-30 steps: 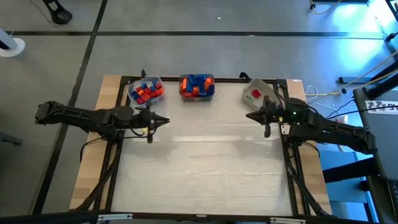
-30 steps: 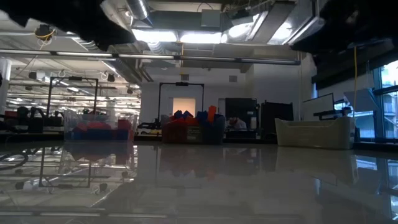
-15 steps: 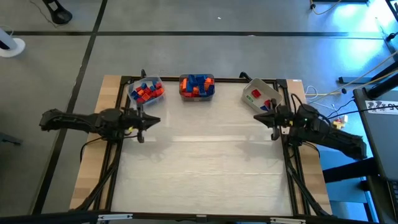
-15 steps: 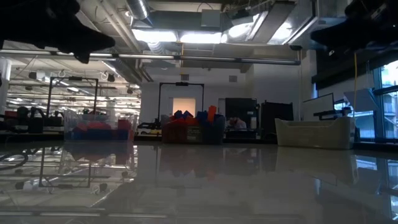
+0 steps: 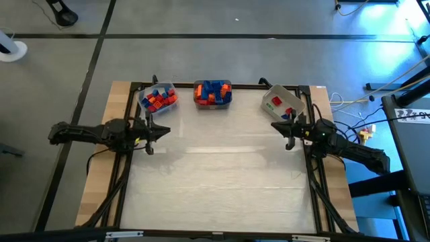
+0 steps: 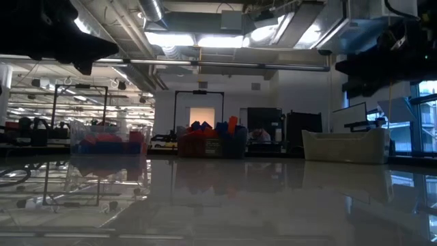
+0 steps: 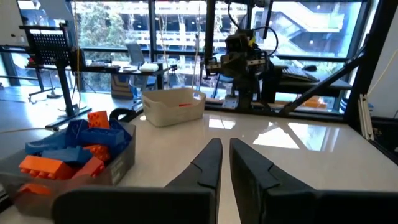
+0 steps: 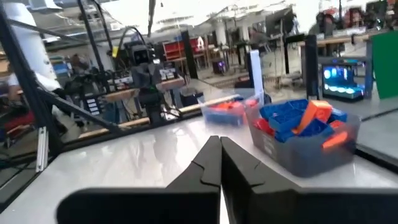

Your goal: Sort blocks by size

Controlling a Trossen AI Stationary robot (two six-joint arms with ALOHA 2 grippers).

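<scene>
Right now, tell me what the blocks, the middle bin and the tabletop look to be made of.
Blocks: moulded plastic by the look, bright even colour, studded tops.
Middle bin: probably grey translucent plastic; the blocks show faintly through its wall.
Tabletop: smooth glossy white surface, mirroring the bins and ceiling lights; material underneath unclear.

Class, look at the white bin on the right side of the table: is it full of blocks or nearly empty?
Nearly empty. From above, the white bin shows mostly bare floor with only a few blocks inside, whereas the middle bin is heaped with them.
</scene>
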